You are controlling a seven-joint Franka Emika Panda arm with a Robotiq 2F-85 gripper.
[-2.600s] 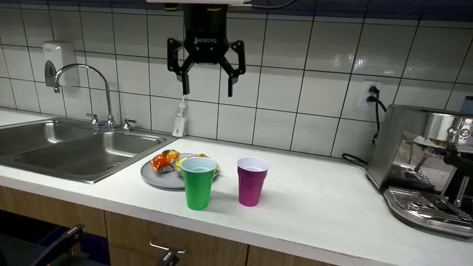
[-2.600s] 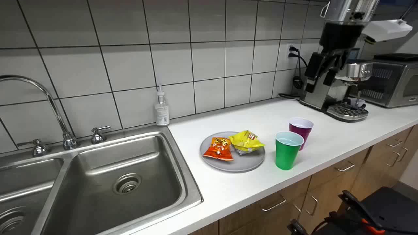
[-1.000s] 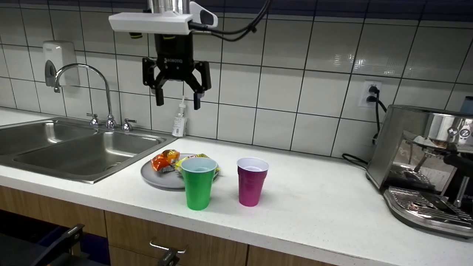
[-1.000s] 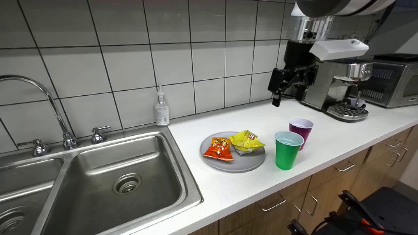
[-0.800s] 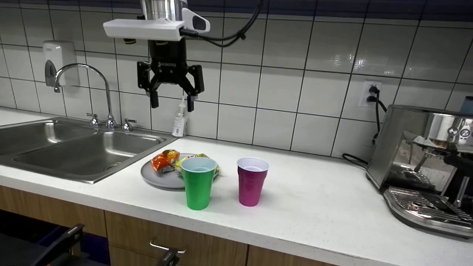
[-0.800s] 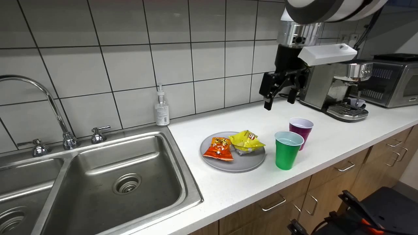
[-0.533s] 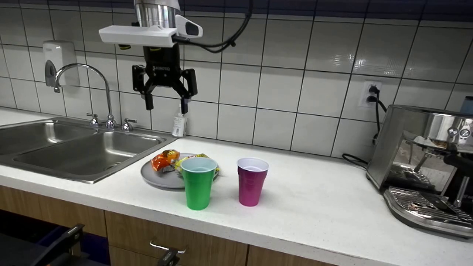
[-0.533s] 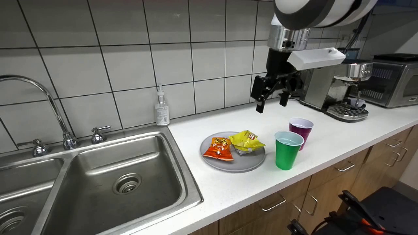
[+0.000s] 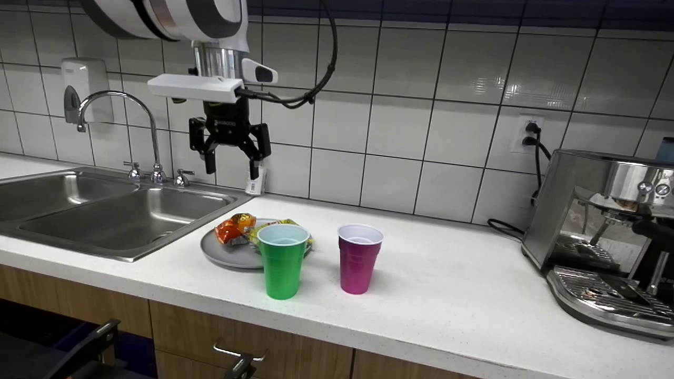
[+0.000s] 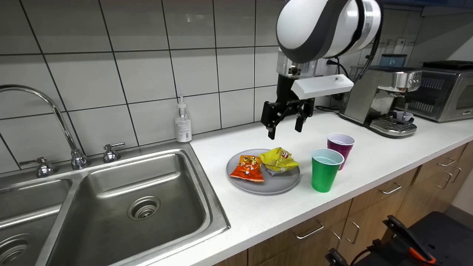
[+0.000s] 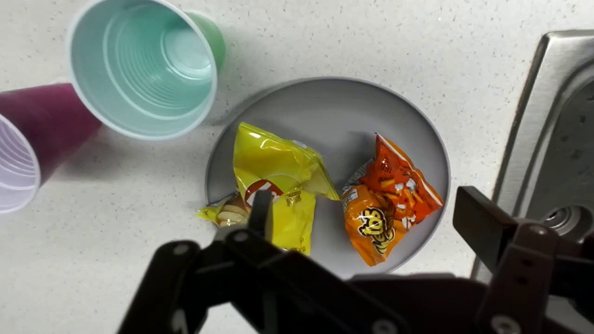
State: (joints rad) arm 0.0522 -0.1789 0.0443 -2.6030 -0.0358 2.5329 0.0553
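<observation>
Orange bag [image 11: 387,204] lies on the plate [image 11: 325,99], on the side toward the sink [image 11: 557,51], with the yellow bag [image 11: 274,162] close beside it. Your gripper [image 9: 233,172] stands wide, holds nothing and hangs above the bags, its tips apart from both in both exterior views. The step in hand looks like lining up, so take your time over it. In the wrist view the orange bag falls between the fingers, yet one finger [image 11: 260,213] overlaps the yellow bag and the opposite finger [image 11: 480,225] sits outside the plate's rim. Dropping straight down from here could crush the yellow bag or catch that rim. Narrow the gap a little first, then aim the inner finger at the bare strip between the bags, away from where the yellow corner nearly closes it. Descend slowly; puffy wrappers tend to skid. Favour the bag's body over its corners, and keep clear of the green cup [image 9: 281,268] just beside the plate.
</observation>
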